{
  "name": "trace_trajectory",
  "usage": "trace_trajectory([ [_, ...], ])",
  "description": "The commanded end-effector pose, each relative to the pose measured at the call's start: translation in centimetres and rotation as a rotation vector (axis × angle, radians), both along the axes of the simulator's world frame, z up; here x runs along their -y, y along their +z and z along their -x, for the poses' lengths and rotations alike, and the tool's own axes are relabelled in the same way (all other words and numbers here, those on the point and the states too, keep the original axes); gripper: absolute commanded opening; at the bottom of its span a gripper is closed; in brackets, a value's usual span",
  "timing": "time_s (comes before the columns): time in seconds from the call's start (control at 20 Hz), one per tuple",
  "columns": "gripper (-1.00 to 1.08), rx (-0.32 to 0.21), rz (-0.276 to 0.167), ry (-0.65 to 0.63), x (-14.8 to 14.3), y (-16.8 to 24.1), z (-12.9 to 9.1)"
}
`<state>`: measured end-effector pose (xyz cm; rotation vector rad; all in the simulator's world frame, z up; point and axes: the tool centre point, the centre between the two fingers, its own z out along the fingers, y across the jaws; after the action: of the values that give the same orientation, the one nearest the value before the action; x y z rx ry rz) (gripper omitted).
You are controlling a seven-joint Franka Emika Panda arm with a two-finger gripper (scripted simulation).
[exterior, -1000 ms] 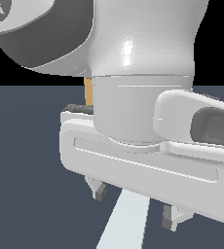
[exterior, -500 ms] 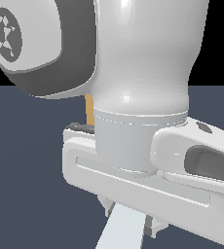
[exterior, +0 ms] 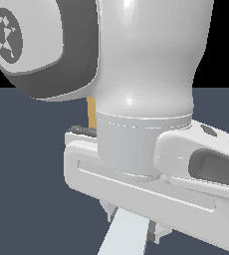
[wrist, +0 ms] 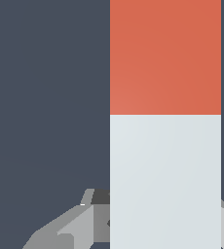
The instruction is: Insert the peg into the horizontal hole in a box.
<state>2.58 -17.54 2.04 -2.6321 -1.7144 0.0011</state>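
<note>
Worktop point(exterior: 27, 174), dark slate and bare where it shows, fills the exterior view's left; going right from there, a narrow strip of tan point(exterior: 91, 112) stands behind the arm's wrist, which I take to be an edge of the box, though its hole is hidden. Further right, the gripper point(exterior: 131, 230) sits low over the peg point(exterior: 124, 236), whose pale bar runs out under the hand toward the lower edge of the picture. One finger point(exterior: 109, 211) shows on the near side of the bar and another on the far side, so the fingers straddle it; whether they are pressed onto it cannot be told from either view. In the wrist view the peg point(wrist: 165, 146) fills most of the right half of the picture, orange-red segment leading and pale segment nearer the fingers, with both long edges parallel to the frame, which suggests the hand is squared to the bar. The step in hand looks like the grasp. To do it well, I would judge it best to close on the pale half, keep the fingers flat against opposite faces so the bar cannot twist, and lift it level, since a tilted square peg would likely jam at the horizontal hole.
</note>
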Motion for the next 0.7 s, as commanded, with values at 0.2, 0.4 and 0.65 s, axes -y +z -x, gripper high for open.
trace_trajectory([
  [0.2,-1.0,0.0,0.0,0.004,-0.8,0.5,0.2],
  [0.4,-1.0,0.0,0.0,0.013,-2.2,1.3,0.7],
  [0.65,-1.0,0.001,0.0,0.031,-5.3,3.0,1.6],
])
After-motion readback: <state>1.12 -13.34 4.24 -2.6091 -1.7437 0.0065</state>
